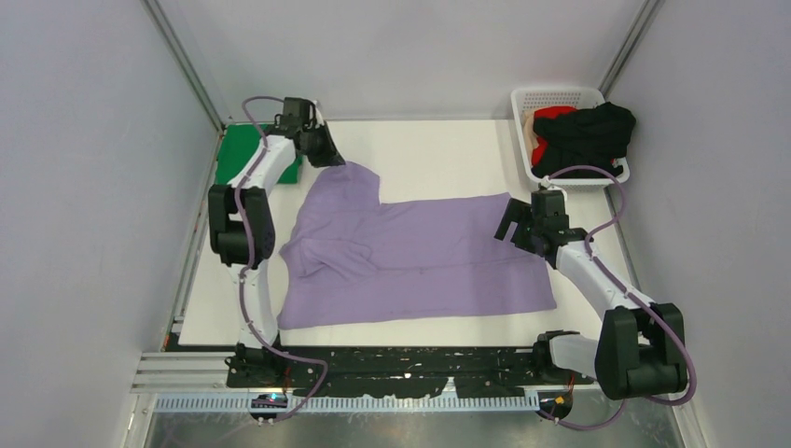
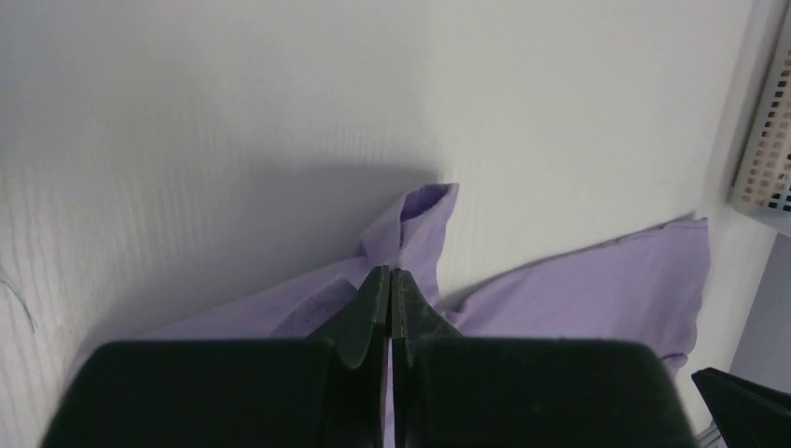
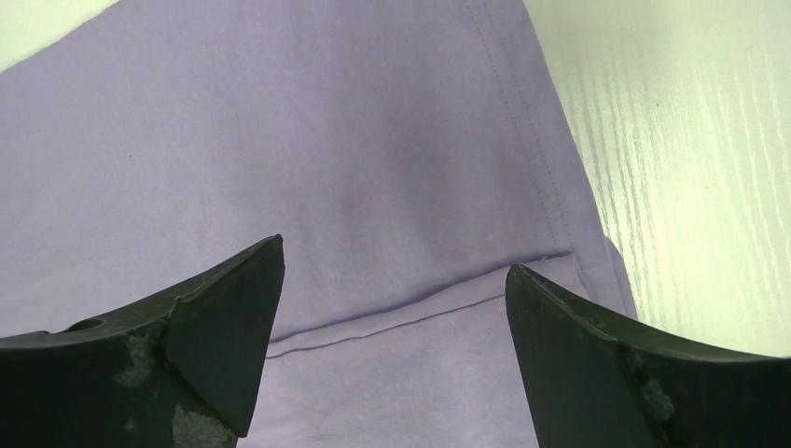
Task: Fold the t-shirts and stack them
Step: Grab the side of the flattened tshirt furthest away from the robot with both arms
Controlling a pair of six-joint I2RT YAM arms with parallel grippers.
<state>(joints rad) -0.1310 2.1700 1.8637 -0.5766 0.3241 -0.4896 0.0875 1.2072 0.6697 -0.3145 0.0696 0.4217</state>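
the lavender t-shirt (image 1: 410, 252) lies spread across the middle of the white table (image 1: 438, 149), mostly flat, with rumpled folds around the collar on its left side and one sleeve reaching toward the far left corner; the left gripper (image 1: 328, 154) sits at that far sleeve, its jaws pressed together on a raised ridge of the purple cloth, which in the left wrist view bunches up to the fingertips (image 2: 378, 289) and runs on beyond them; the right gripper (image 1: 511, 224) is over the shirt's right end, near the far corner of the hem, jaws spread wide with nothing between them, and in its own wrist view the stitched hem line and a folded edge of the cloth show between the two dark fingers (image 3: 224, 327); a green t-shirt (image 1: 244, 154) lies folded at the far left of the table, partly hidden by the left arm; at the far right corner a white basket (image 1: 560, 93) holds a black t-shirt (image 1: 592, 135) that drapes over its rim and a red t-shirt (image 1: 552, 114) beside it.
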